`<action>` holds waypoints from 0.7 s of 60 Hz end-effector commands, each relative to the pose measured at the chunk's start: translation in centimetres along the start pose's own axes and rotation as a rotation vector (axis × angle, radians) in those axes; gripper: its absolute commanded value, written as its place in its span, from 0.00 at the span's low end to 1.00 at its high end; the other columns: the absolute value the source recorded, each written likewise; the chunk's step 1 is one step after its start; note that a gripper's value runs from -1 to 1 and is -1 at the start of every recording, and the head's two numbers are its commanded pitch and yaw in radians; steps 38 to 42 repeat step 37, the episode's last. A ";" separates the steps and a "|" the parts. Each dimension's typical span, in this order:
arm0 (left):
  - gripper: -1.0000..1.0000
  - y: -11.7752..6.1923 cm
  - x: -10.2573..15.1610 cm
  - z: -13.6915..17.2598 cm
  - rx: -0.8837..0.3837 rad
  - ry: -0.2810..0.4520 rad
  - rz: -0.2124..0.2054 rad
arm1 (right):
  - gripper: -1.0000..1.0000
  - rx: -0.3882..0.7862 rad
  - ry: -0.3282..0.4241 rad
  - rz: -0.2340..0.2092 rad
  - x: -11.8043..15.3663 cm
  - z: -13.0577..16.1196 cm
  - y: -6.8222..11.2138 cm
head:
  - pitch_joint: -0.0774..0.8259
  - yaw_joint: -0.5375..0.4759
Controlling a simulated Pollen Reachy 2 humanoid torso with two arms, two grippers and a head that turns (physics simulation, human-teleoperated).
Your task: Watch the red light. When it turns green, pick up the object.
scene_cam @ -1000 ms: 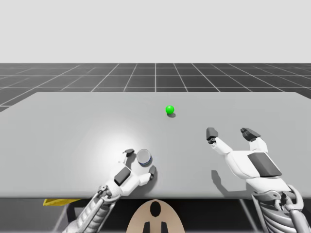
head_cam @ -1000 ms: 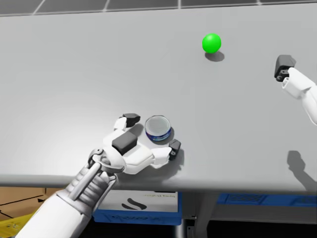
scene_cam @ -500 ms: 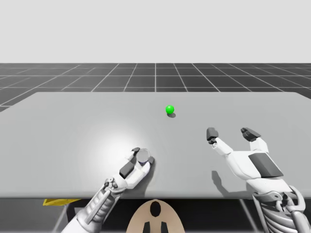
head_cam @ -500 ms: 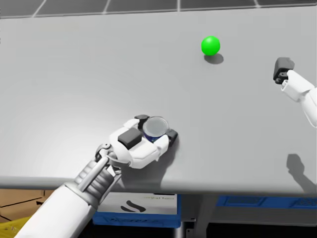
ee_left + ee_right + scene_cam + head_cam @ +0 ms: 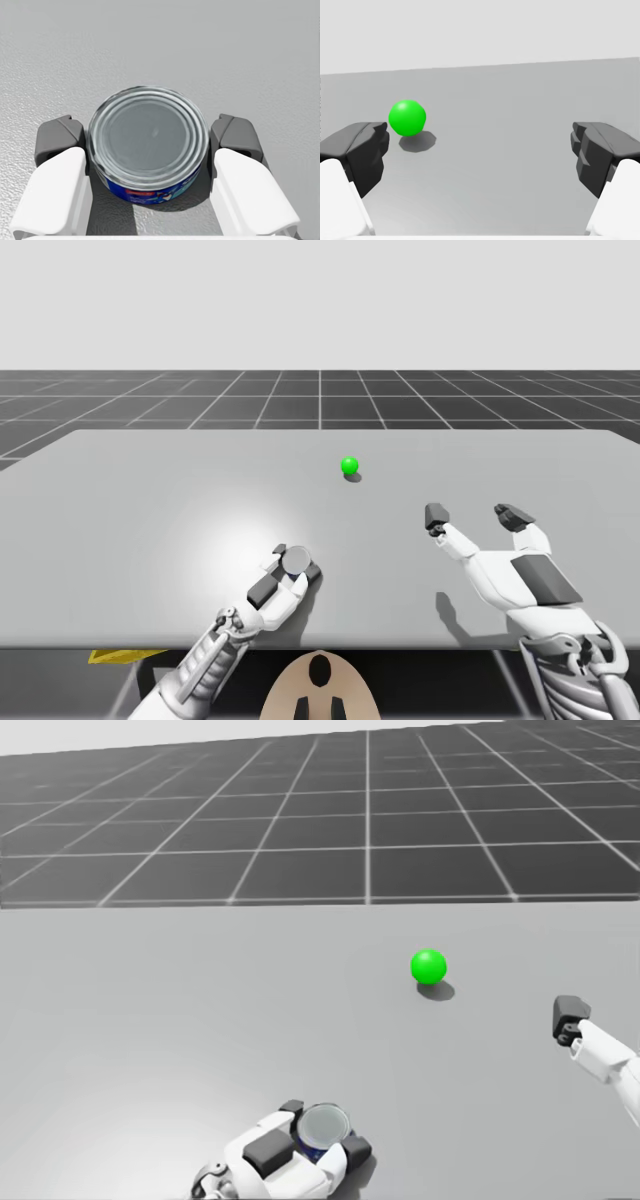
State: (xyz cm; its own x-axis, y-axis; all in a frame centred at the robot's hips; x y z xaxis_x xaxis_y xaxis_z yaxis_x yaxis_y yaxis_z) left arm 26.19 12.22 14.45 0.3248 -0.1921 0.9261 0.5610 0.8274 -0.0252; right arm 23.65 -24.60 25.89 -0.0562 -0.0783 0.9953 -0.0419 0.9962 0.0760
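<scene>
The light (image 5: 349, 466) is a green ball on the grey table (image 5: 150, 500), also seen in the head view (image 5: 428, 966) and ahead of my right gripper (image 5: 407, 117). The object is a short round can (image 5: 148, 135) with a silver lid and a blue label. It sits near the table's front edge (image 5: 297, 559) (image 5: 325, 1123). My left gripper (image 5: 147, 136) (image 5: 296, 567) (image 5: 325, 1130) is shut on the can, one dark fingertip against each side. My right gripper (image 5: 475, 514) (image 5: 481, 147) hovers open over the table's right part with nothing between its fingers (image 5: 568, 1015).
The table's front edge (image 5: 400, 647) lies just behind my left hand. A dark gridded floor (image 5: 360, 830) lies beyond the table's far edge.
My left gripper's fingers closed in from both sides onto the can. My head has turned upward, bringing the floor beyond the table into sight. The right arm stayed still.
</scene>
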 end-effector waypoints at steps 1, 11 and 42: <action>0.99 -1.4 0.4 0.0 -0.029 -0.008 0.059 | 0.00 -0.034 0.032 -0.102 -0.1 -0.2 0.5 | 0.49 0.63; 0.99 0.1 4.5 1.6 0.002 -0.099 0.028 | 0.00 -0.001 0.002 -0.271 -0.1 -0.9 0.1 | 0.46 0.63; 0.99 1.3 19.1 10.9 0.091 -0.514 -0.076 | 0.00 0.054 -0.013 -0.169 0.1 -0.1 0.1 | 0.39 0.63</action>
